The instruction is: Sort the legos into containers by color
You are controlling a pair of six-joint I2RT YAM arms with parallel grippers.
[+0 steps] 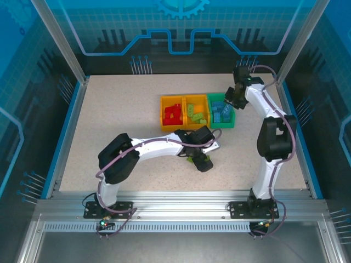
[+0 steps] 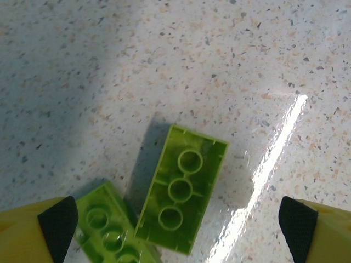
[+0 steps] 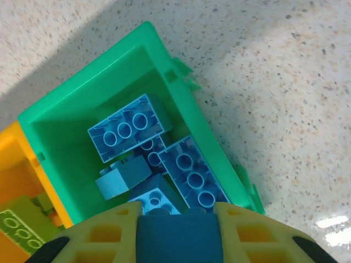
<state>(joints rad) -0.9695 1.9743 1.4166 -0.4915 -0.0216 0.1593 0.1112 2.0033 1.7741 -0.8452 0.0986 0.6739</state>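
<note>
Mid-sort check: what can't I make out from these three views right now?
Top external: the lime green plastic bricks on the table lie partly under the left end effector; their number is unclear.
Left wrist: the lower-left lime green brick is cut off by the bottom edge and a black finger pad.
Right wrist: the blue block gripped by the right end effector is cut off by the bottom edge; its shape is unclear.

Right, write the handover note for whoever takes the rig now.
Left gripper: open, over two lime green legos lying studs-down on the table.
Right gripper: shut on a blue lego above the green bin.
Done: red legos in the left orange-yellow bin, lime legos in the middle bin, blue legos in the green bin.
Left: drop the blue lego, bin the two lime ones.
</note>
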